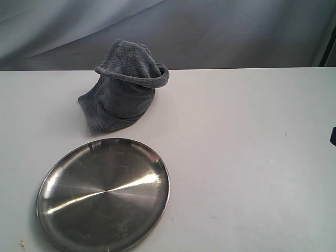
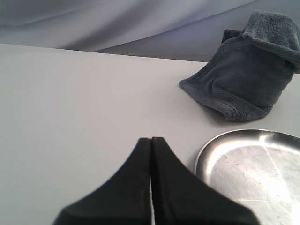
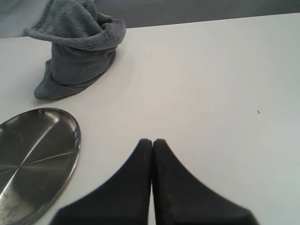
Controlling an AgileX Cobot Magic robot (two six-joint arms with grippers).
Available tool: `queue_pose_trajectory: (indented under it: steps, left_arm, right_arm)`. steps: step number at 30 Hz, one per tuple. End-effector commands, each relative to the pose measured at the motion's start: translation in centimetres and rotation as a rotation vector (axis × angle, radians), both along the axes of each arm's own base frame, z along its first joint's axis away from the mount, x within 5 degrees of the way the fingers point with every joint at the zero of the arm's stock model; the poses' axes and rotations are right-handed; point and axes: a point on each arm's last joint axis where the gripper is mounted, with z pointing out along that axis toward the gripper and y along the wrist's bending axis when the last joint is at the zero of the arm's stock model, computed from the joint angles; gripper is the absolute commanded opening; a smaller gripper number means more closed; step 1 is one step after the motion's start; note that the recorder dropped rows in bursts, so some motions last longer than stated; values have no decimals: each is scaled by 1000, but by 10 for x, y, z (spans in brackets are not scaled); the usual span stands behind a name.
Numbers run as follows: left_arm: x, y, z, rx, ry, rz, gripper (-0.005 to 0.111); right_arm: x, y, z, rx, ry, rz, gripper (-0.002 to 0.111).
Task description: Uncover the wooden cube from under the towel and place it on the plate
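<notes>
The white table filled the scene. On its near left lay the shiny plate. Just beyond it, toward the far edge, the towel stood in a tall rumpled mound, near the plate but apart from it. The wooden cube did not show; the towel hid whatever lay beneath. The left gripper was clenched on nothing, left of the plate. The right gripper was likewise clenched and empty, right of the plate.

The left gripper holds its black wedge-shaped fingers pressed together, empty; the right gripper likewise, tips touching.
</notes>
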Motion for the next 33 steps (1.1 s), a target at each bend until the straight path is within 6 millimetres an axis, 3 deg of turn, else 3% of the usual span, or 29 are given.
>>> queue_pose_trajectory:
  steps: [1, 8, 33]
  left_arm:
    - [0, -1, -1, -9, -5, -6, 0]
    - [0, -1, -1, -9, -5, -6, 0]
    - [0, -1, -1, -9, -5, -6, 0]
  right_arm:
    - [2, -6, 1, -2, 8, -81, 0]
    - [2, -19, 1, -38, 13, -226, 0]
    - [0, -21, 9, -85, -92, -226, 0]
